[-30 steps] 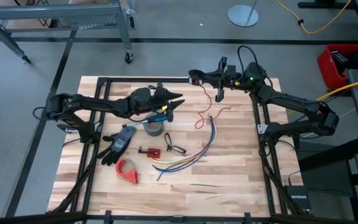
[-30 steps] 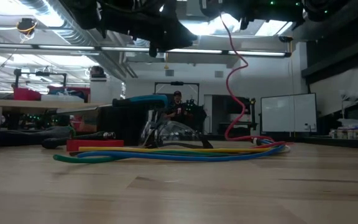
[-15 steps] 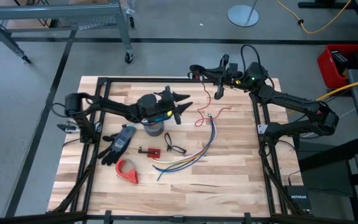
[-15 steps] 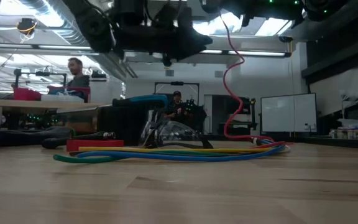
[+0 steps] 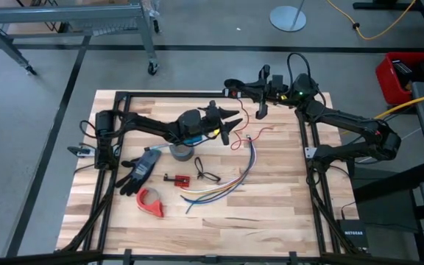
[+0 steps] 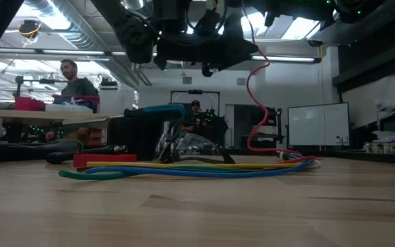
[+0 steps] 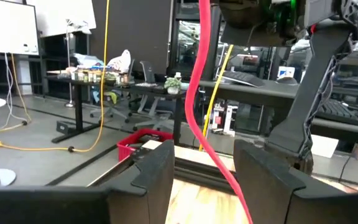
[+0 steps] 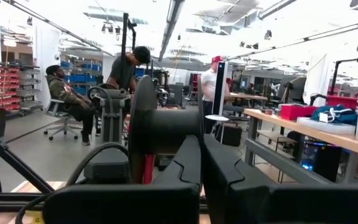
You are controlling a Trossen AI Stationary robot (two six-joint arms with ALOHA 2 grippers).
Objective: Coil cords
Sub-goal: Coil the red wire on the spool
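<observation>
Red wire hangs from the right end effector, which is raised over the far edge of the counter with its fingers pressed together on the rim of a black spool from which the wire comes; from there the strand drops in a loose wave, as the low view shows, and its lower part lies curled on the wood just beside the far tip of the multicoloured wire bundle. The left end effector is held in the air near the middle of the counter, right next to the hanging strand, fingers spread; in its wrist view the wire runs down through the gap between the two fingers without touching either. The likely risk is that the left fingers close on nothing if the slack strand swings out of the gap, since it hangs free and light. Pulling on it could also drag the loose tail across the bundle and snag there, or tug the spool out of the right grip. A grey tape roll, a black glove and a small black looped cord lie nearer, apart from the wire
</observation>
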